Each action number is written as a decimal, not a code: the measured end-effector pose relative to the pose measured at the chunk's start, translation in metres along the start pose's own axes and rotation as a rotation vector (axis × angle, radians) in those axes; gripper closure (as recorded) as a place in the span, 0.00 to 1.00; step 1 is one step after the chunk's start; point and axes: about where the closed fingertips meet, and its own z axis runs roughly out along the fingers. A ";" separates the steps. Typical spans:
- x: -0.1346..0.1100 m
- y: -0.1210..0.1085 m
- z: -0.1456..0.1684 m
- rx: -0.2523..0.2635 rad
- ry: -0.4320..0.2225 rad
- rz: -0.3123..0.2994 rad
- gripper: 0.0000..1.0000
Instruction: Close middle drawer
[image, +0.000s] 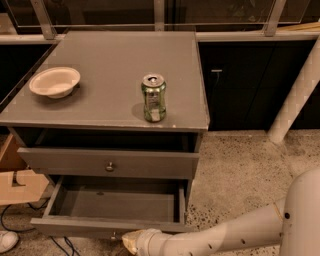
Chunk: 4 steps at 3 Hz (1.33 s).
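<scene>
None of the closing is done yet: the middle drawer gapes at lower left, my gripper just at its front edge, and it is clenched.

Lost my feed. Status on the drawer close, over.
Gripper low, at the front of the middle drawer. Drawer pulled out, not yet closed. Nothing seen blocking it.

grey middle drawer, cream hand at front
</scene>
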 end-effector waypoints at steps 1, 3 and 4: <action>-0.012 0.001 0.016 -0.019 -0.018 -0.008 1.00; -0.034 0.004 0.058 -0.082 -0.054 -0.024 1.00; -0.032 -0.004 0.054 -0.067 -0.051 -0.013 1.00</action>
